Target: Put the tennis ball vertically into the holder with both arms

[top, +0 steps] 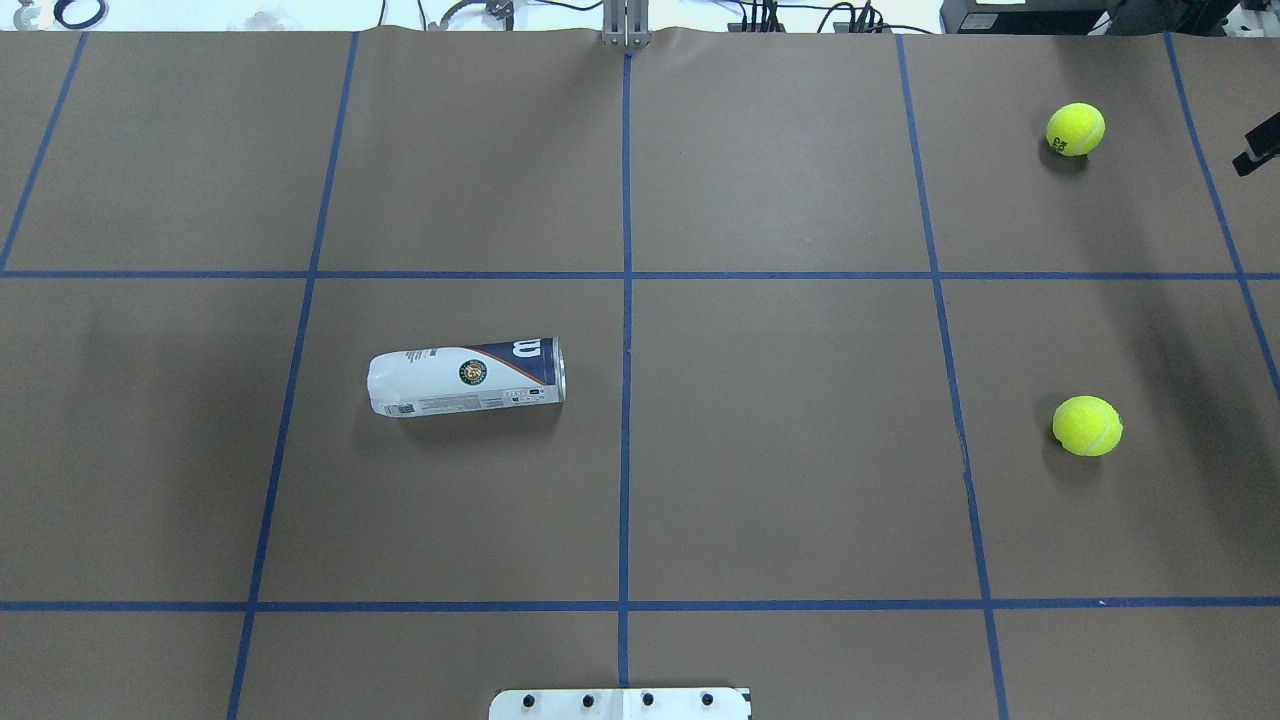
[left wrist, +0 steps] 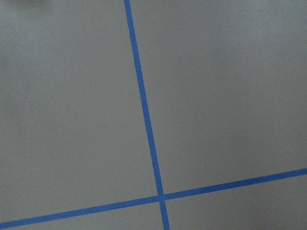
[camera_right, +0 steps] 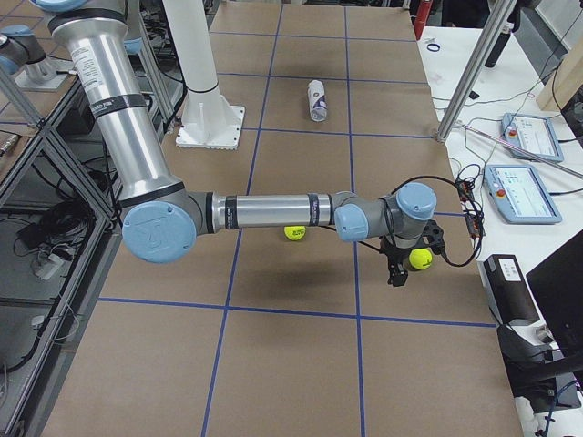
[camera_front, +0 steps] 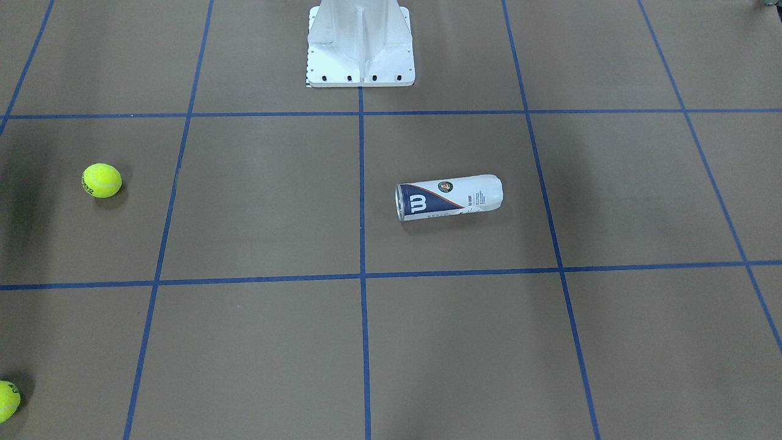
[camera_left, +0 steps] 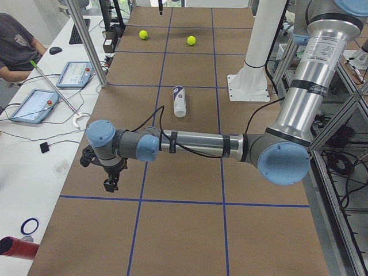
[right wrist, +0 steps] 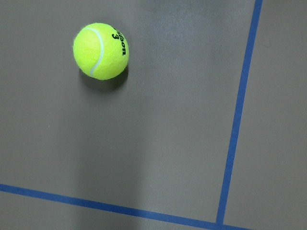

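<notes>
In the front-facing view the holder [camera_front: 449, 197] lies on its side on the brown counter [camera_front: 263, 201], just right of the frame's centre. Its silver rim points left toward the middle blue tape line [camera_front: 361, 195] without touching it. One tennis ball [camera_front: 102, 180] sits at mid left, and a second tennis ball [camera_front: 6, 400] is cut off by the lower left corner. The white pedestal base [camera_front: 360, 43] stands at top centre.

From overhead, the holder [top: 465, 377] is left of centre with its rim toward the right. The tennis ball [top: 1087, 425] is at mid right and the second tennis ball [top: 1075, 129] at upper right, both well apart from the holder.

In the left side view the left arm [camera_left: 195, 144] stretches low across the middle of the frame. The left fingers [camera_left: 109, 184] point down over the counter at lower left, and they stand wide open. The holder [camera_left: 179, 100] lies above centre.

In the right side view the right arm [camera_right: 273, 212] reaches across. The right fingers [camera_right: 393, 273] hang just beside the second tennis ball [camera_right: 419, 259] at right of centre, and they stand wide open without touching it. The holder [camera_right: 317, 99] lies at top centre.

The left wrist view shows only counter [left wrist: 72, 96] with crossing tape.

The right wrist view shows the second tennis ball [right wrist: 100, 50], printed "Wilson 3", resting free at upper left.
</notes>
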Action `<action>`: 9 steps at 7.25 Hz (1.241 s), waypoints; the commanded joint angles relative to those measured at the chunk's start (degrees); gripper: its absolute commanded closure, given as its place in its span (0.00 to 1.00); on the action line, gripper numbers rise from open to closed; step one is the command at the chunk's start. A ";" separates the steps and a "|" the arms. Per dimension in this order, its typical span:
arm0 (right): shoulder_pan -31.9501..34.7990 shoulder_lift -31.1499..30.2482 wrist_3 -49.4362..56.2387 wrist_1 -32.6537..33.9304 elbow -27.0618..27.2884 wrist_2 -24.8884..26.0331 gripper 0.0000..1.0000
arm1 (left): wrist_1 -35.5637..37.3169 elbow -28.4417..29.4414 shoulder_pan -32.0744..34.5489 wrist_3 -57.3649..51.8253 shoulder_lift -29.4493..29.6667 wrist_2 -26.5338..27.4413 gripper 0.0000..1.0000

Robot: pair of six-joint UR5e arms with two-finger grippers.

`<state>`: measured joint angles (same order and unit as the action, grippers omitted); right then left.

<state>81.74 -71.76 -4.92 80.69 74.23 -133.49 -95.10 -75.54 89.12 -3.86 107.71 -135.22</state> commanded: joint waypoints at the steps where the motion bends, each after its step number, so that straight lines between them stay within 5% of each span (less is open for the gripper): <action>1: 0.26 -0.39 0.00 -0.10 0.39 -0.19 0.01 | 0.00 0.05 0.00 -0.01 -0.05 0.04 0.01; 5: 0.26 -0.39 0.00 -0.45 0.39 -0.80 0.00 | -0.26 -0.65 -0.44 0.43 -0.23 -0.31 0.01; 7: 0.26 -0.48 -0.09 -0.45 0.48 -0.89 0.00 | -0.18 -5.37 -2.11 0.43 -2.57 0.30 0.01; 9: 0.26 -0.66 -0.09 -0.45 0.39 -0.80 0.00 | -6.65 -5.14 -2.37 0.35 -5.75 0.04 0.00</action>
<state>82.00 -72.32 -5.00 80.25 74.68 -134.35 -98.62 -80.43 87.03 -3.48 103.44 -135.12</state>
